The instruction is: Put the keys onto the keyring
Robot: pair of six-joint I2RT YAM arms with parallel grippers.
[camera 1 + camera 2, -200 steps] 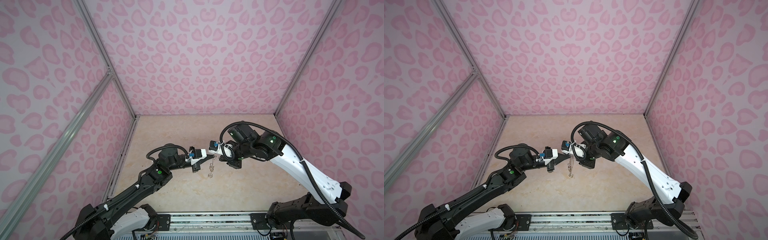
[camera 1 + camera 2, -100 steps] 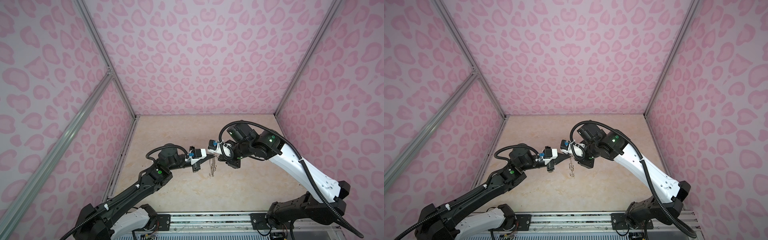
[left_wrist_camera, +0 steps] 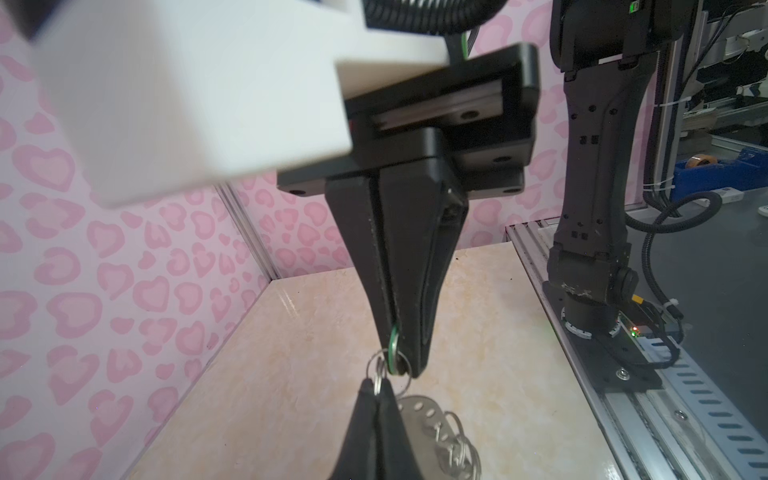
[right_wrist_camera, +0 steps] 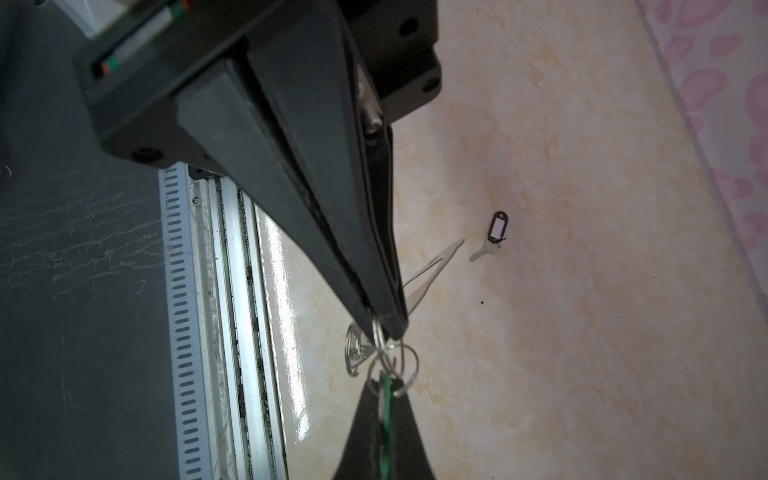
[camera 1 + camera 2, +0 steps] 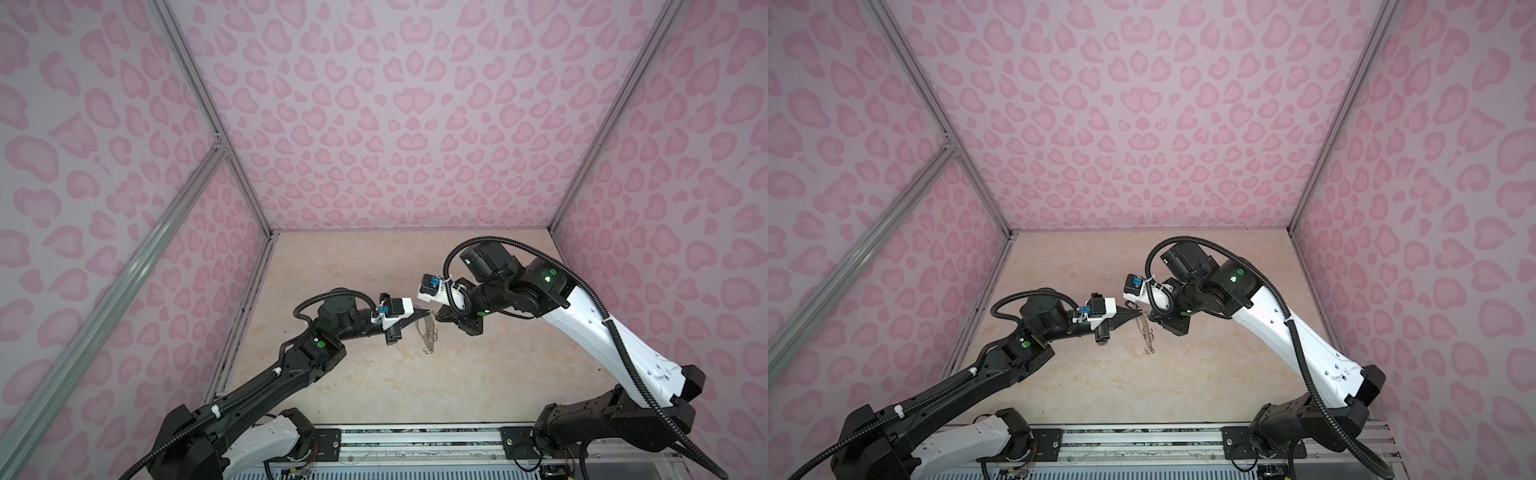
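Both grippers meet tip to tip above the middle of the table. My left gripper (image 3: 377, 388) (image 5: 424, 312) is shut on a split ring (image 3: 377, 376) of the keyring (image 3: 419, 415). The grey plate hangs below it, with its other rings dangling (image 5: 430, 337) (image 5: 1147, 332). My right gripper (image 4: 384, 384) (image 5: 1151, 318) is shut on the green-tagged key. Its green tag (image 4: 387, 399) (image 3: 393, 345) shows edge-on between the fingers, with a ring at the tips. The black-tagged key (image 4: 492, 235) lies flat on the table, apart from both grippers, seen only in the right wrist view.
Pink heart-patterned walls (image 5: 395, 124) enclose the beige table (image 5: 374, 382) on three sides. An aluminium rail (image 5: 415, 440) with both arm bases runs along the front edge. The right arm's base (image 3: 590, 291) stands close by the rail.
The right gripper has edged slightly upward and the hanging keyring has swung a little. Both grips are unchanged.
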